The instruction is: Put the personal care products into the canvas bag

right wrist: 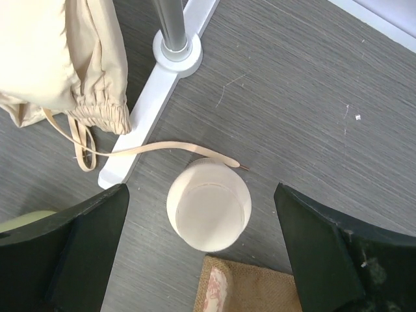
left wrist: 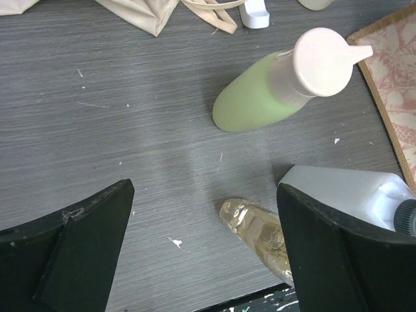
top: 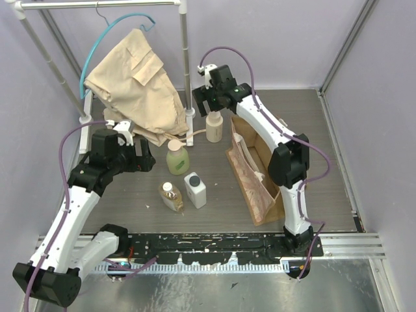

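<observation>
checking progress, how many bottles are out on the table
4: cream bottle by the rack foot, green bottle mid-table, amber bottle and white bottle paired nearer. The canvas bag's inside is partly hidden.

Table [top: 133, 208] bare left of the green bottle [top: 177, 158]; room there. Cream bottle [right wrist: 208, 205] boxed in: rack foot [right wrist: 153, 91] and drawstring [right wrist: 175, 147] left, canvas bag [top: 253, 179] just right.
</observation>
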Motion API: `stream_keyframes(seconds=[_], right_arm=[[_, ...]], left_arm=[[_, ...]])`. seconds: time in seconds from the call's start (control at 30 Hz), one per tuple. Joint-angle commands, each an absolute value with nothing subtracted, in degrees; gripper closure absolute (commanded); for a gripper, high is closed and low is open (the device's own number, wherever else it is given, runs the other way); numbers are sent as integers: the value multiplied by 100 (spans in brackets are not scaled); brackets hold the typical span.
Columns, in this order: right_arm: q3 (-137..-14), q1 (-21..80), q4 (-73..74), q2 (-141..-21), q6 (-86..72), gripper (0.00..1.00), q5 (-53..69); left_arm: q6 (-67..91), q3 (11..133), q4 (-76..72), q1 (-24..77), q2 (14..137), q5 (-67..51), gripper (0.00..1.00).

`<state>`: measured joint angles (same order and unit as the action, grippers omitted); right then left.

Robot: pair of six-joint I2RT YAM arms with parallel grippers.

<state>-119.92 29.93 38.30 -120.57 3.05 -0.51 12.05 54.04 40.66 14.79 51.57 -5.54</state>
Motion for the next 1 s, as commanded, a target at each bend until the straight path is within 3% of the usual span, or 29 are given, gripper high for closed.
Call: stream_keyframes(seconds=[0.0, 0.23, 0.97], right_arm=[[-12780, 3041, 4236, -12249, 216, 0, -469], [-13647, 3045, 5009, -12944, 253, 0, -584], [-12952, 3043, 5207, -13410, 738, 0, -469]], left_arm=[[1173, 5319, 4035, 1474, 5019, -472, 2], [1276, 5316, 4069, 1483, 5002, -542, 2], [1320, 5272, 3983, 1481, 5194, -600, 2]])
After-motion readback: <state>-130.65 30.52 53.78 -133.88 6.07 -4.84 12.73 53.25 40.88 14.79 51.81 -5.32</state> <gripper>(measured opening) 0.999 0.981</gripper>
